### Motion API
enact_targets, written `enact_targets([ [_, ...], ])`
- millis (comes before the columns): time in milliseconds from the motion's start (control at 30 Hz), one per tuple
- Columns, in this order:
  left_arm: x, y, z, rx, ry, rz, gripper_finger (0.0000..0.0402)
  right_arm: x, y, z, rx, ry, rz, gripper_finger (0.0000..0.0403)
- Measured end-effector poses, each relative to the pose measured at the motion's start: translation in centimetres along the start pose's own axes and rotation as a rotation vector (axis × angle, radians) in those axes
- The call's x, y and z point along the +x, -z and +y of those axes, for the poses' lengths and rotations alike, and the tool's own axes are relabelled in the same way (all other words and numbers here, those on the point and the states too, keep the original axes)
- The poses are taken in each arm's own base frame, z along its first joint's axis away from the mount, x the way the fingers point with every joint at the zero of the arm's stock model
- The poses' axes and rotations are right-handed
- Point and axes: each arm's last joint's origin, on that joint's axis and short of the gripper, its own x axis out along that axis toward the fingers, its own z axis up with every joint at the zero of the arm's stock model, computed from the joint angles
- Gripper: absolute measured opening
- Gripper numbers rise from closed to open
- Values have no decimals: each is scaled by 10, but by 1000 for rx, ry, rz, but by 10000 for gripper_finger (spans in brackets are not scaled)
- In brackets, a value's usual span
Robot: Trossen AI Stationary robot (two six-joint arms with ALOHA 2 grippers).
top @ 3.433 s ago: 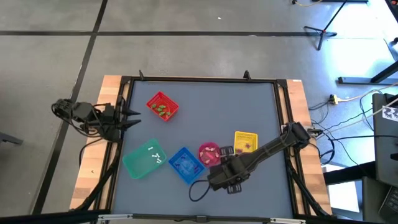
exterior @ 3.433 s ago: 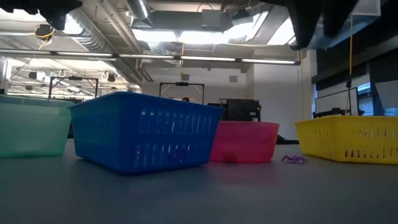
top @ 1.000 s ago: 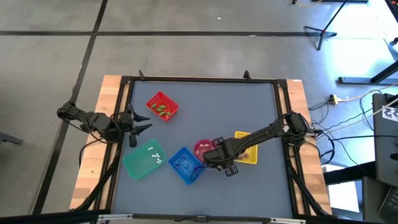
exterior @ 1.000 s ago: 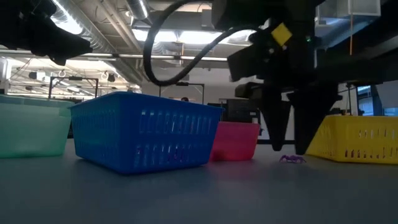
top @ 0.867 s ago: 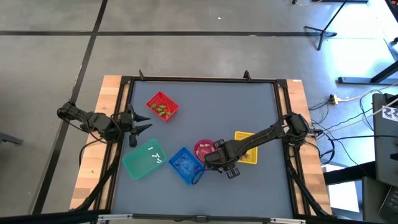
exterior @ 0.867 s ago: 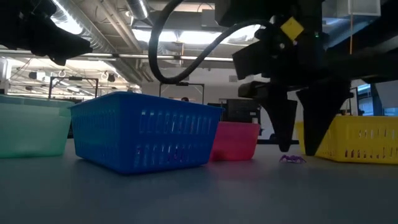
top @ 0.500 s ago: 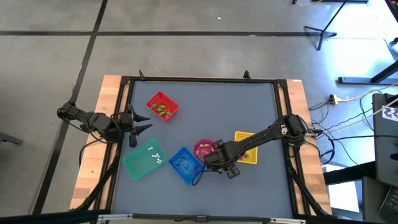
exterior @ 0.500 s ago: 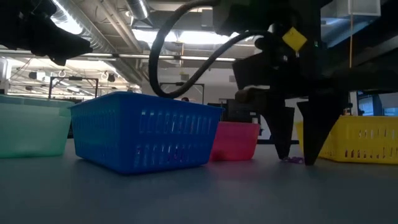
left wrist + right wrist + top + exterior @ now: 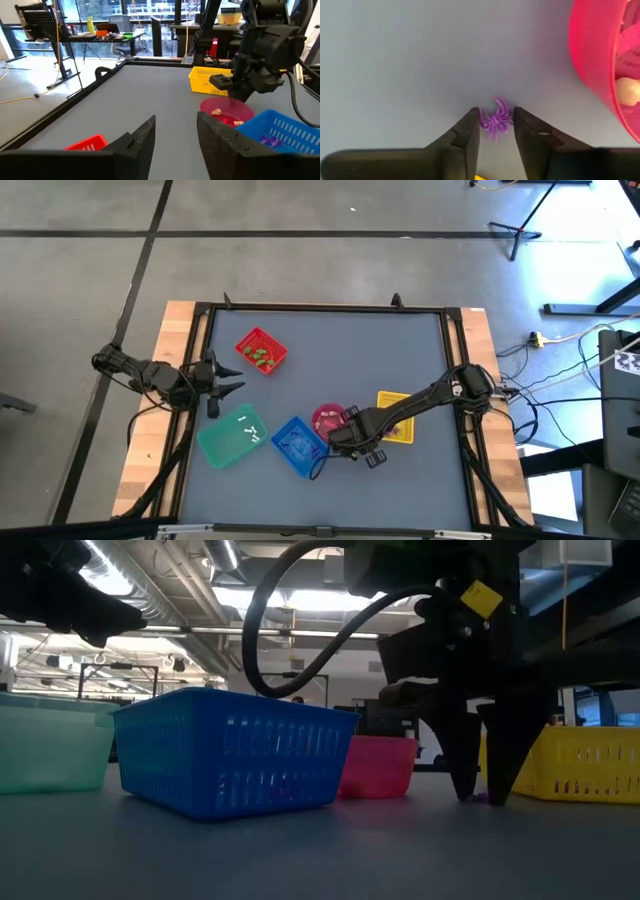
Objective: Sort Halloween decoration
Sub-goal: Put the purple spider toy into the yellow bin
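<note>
Right gripper (image 9: 495,131) down on the table beside the pink bowl (image 9: 595,60), jaws bracketing a purple spider (image 9: 496,120), not yet pinching. Baskets already hold trinkets; this spider remains. Left gripper (image 9: 175,135) waits, spread.

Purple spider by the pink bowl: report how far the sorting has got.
Done: green trinkets lie in the red basket, white ones in the teal basket, purple ones in the blue basket.
In hand: the right gripper is down on the table with its jaws on either side of the purple spider, which is not yet lifted.
Left: cream pieces sit in the pink bowl. The left gripper waits near the table's left edge.
</note>
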Motion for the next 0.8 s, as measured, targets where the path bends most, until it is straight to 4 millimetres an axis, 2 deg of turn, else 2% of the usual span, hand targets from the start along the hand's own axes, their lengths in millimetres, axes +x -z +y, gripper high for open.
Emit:
enact_targets([
  [233,0,-2,0,-11,2,-18,131,1,0,0,-1,-1,2,70],
  [533,0,-6,-1,-40,30,-62,131,1,0,0,-1,-2,3,49],
  [733,12,17,-9,-20,36,-156,131,1,0,0,0,-1,3,48],
  [800,13,18,-9,-10,44,-172,131,1,0,0,0,-1,3,48],
])
